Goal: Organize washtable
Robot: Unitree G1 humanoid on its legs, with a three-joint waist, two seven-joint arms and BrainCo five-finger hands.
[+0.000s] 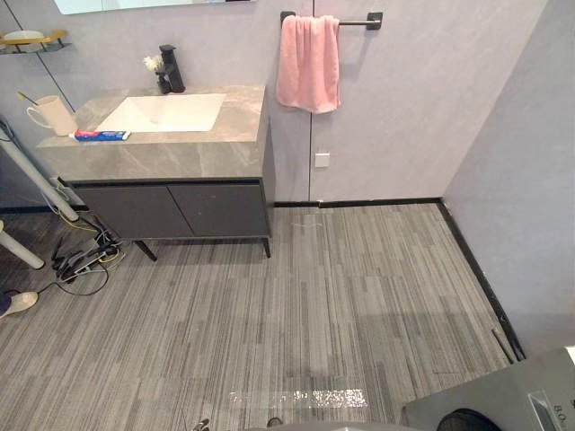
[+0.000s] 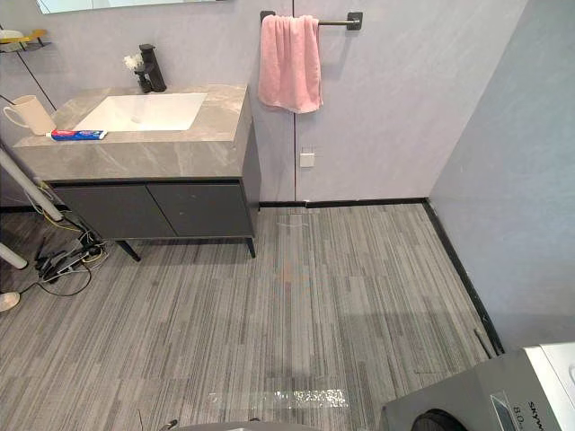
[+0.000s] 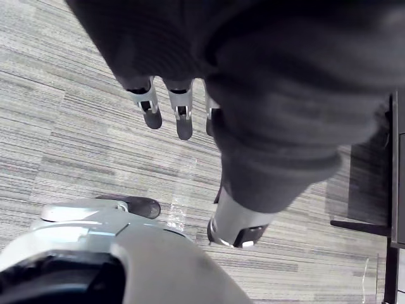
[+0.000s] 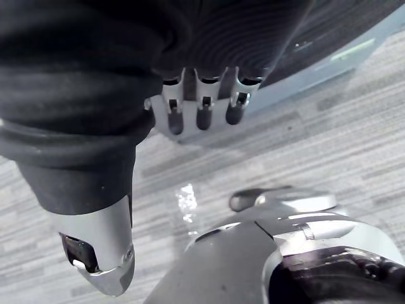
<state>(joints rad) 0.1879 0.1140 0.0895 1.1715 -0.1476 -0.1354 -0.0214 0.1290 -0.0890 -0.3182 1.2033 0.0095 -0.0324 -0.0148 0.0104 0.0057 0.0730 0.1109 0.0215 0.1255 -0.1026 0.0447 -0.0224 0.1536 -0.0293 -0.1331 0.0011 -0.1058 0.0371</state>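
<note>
Toothpaste (image 1: 101,136) on washtable (image 1: 189,160) — left hand (image 3: 182,111), right hand (image 4: 204,109) well apart

Washtable top (image 1: 180,160): mottled grey stone, paler veins. Basin (image 1: 163,113) white. Cabinet fronts (image 1: 180,209) dark charcoal. Tap (image 1: 171,68) black. Mug (image 1: 57,116) cream. Toothpaste tube (image 1: 101,136) white with blue and red. Towel (image 1: 307,63) pink, on black rail (image 1: 355,22). Floor (image 1: 314,296): grey planks, fine streaks. Walls (image 1: 413,99) pale grey; skirting (image 1: 377,203) black.

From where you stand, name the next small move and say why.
Probably step forward and left toward the grey stone-topped washtable: it stands across the striped floor, the blue-and-red toothpaste tube and cream mug on its top beside the white sink, while the left hand and right hand hang open over the floor, empty.
</note>
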